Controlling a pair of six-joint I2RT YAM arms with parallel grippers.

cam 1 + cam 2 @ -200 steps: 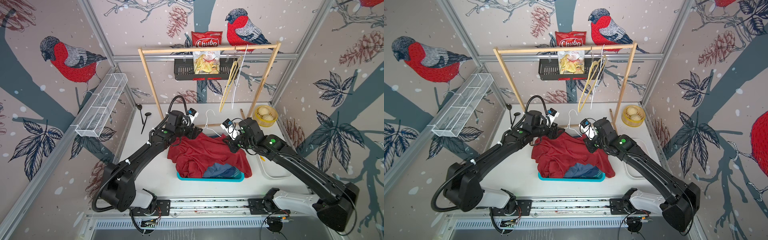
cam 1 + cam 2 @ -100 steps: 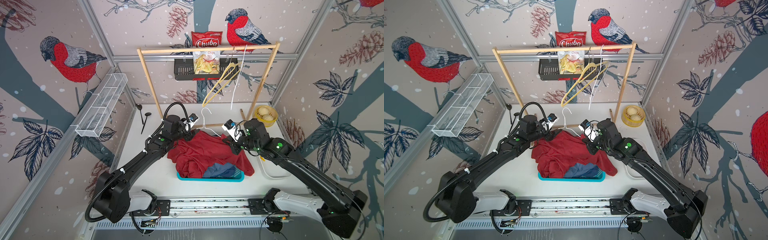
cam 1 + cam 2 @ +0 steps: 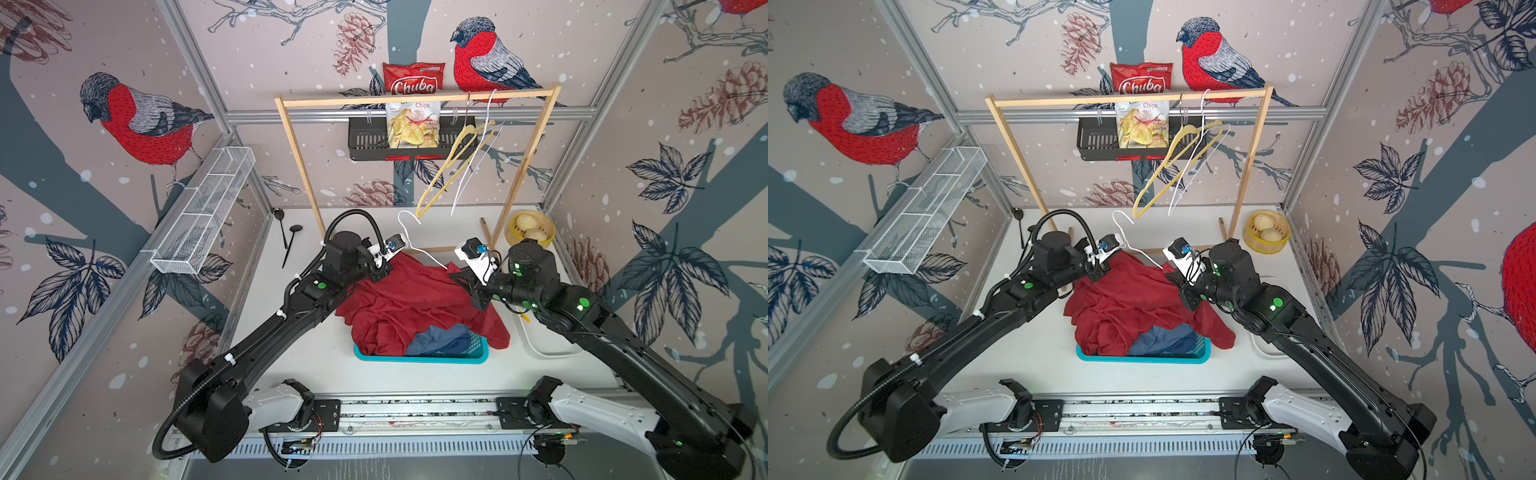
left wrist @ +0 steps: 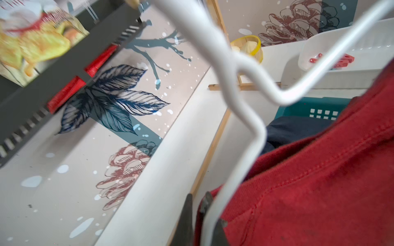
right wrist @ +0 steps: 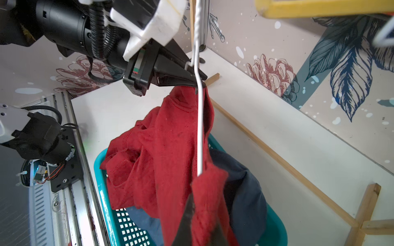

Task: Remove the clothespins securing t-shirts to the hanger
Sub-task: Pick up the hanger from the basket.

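I am barely making out blurred red clothespins point(image 4: 346, 59) lying in the white tray point(image 4: 375, 46), while both arms are reaching inward above the teal basket point(image 3: 419, 358), the left gripper point(image 5: 197, 79) clamping shut on the white hanger point(image 5: 200, 127) and the right gripper point(image 5: 201, 213) pinching the red shirt point(image 3: 399, 299) draped over it.

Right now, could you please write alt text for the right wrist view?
The left gripper, shut, pinches a thin white wire hanger draped with a dark red cloth t-shirt, above a teal plastic basket holding blue garments.
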